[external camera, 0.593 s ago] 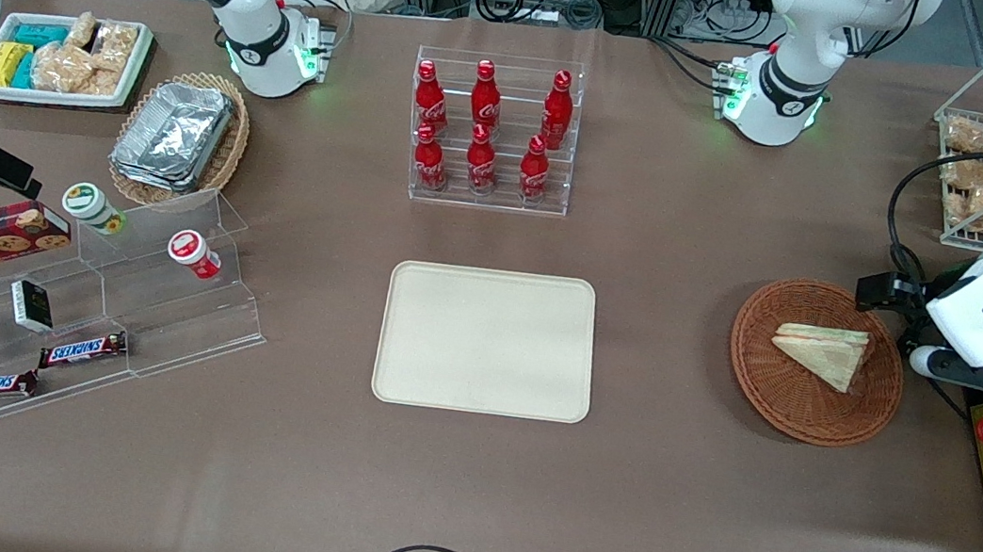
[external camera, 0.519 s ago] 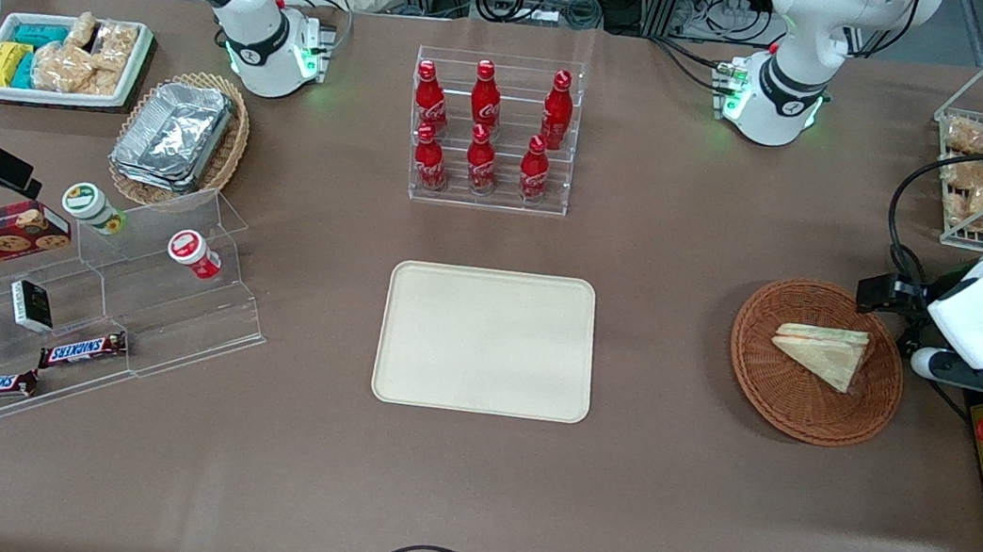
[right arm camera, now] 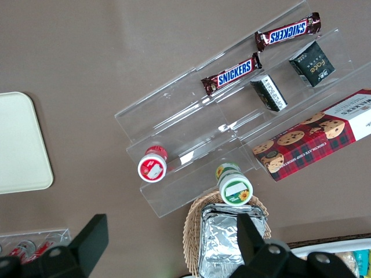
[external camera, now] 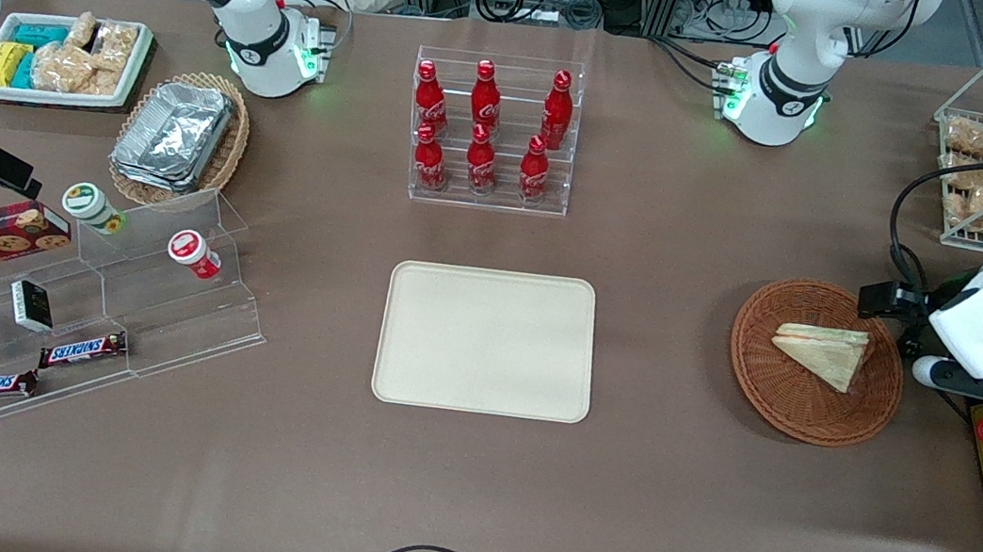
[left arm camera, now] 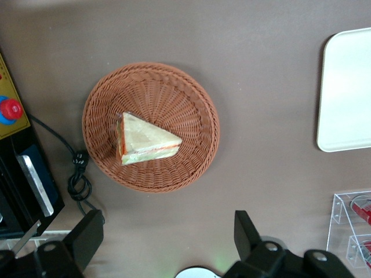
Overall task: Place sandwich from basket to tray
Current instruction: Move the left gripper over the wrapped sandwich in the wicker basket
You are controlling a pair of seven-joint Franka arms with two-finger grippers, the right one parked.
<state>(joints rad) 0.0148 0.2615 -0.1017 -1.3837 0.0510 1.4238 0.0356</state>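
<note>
Front view: brown table (external camera: 672,490) fills frame. Tray (external camera: 488,340) at frame centre, bare. Basket (external camera: 816,361) right of centre, well apart from tray. Sandwich (external camera: 826,351) lies flat in basket, untouched. Bottle rack (external camera: 492,131) upper centre. Left arm's claw (left arm camera: 168,243) hangs high above table just beside basket, fingers (left arm camera: 87,237) spread wide, holding nothing.

My claw (external camera: 886,320) hangs at the basket (external camera: 816,362) rim, toward the working arm's end of the table (external camera: 663,489). Sandwich (external camera: 826,352) lies in basket. Tray (external camera: 487,340) sits well apart.
</note>
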